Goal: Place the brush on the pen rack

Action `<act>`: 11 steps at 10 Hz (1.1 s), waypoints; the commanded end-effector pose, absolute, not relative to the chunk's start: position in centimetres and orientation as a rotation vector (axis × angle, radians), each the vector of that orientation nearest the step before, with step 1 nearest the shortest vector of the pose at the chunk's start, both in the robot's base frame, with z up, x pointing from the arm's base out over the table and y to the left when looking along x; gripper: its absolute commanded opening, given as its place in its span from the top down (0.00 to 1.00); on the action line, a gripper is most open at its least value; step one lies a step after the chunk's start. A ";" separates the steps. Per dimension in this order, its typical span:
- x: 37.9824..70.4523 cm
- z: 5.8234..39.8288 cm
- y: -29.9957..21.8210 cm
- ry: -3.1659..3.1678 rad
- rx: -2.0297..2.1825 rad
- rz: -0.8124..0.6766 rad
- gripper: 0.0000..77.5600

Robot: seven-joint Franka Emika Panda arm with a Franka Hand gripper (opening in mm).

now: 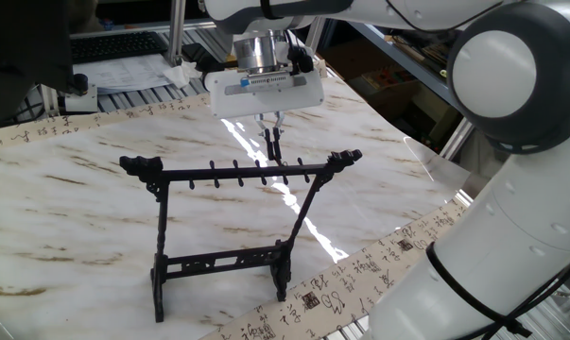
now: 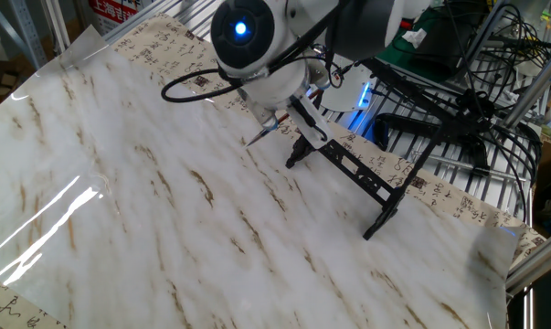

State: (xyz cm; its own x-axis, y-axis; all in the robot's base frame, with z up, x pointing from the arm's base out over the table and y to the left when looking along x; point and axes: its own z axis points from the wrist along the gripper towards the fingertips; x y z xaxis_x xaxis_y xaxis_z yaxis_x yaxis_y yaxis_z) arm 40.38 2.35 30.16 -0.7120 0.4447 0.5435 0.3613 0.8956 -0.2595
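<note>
Two gripper [image 1: 273,139] fingers pinch the brush [image 2: 264,132] between them, just behind the pen rack [image 1: 237,176].

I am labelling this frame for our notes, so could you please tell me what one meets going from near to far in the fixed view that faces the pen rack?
Paper strip with calligraphy at the near table edge → pen rack → gripper holding the brush just behind the top bar → keyboard beyond the table.
</note>
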 end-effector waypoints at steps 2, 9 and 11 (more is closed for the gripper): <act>40.5 30.5 2.4 -2.445 -0.606 0.210 0.99; 39.6 31.2 3.1 -2.448 -0.689 0.246 0.99; 39.7 31.1 3.1 -2.456 -0.691 0.253 0.99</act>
